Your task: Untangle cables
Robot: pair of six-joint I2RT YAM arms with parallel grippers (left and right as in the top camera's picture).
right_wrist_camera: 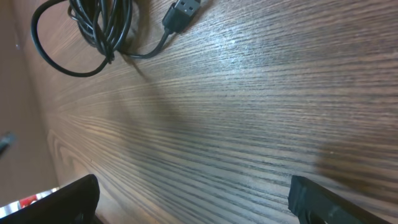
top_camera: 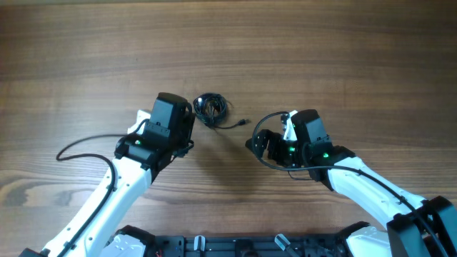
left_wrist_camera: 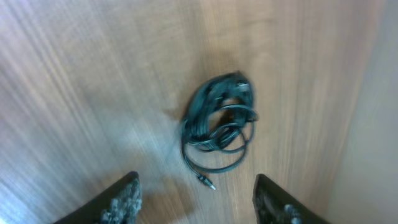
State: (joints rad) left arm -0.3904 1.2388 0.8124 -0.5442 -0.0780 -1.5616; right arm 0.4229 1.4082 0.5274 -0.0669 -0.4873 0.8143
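Cables (top_camera: 211,107) lie bundled on the worktop (top_camera: 321,43), just ahead of the left fingers (left_wrist_camera: 121,200), which are spread and empty. Light and limp, they would probably pull loose best from the stray plug (right_wrist_camera: 182,12), which lies nearer the right fingers (right_wrist_camera: 74,198), also spread and empty.

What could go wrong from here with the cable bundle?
1. The cables lie in one tight bundle. The left gripper, open just short of it, may pinch both cords and pull the tangle tighter.
2. The cords are thin and flat on the table, so a pinch may slip off or scrape wood.
3. The right gripper is open near the USB plug. If both arms close in, they could bump.
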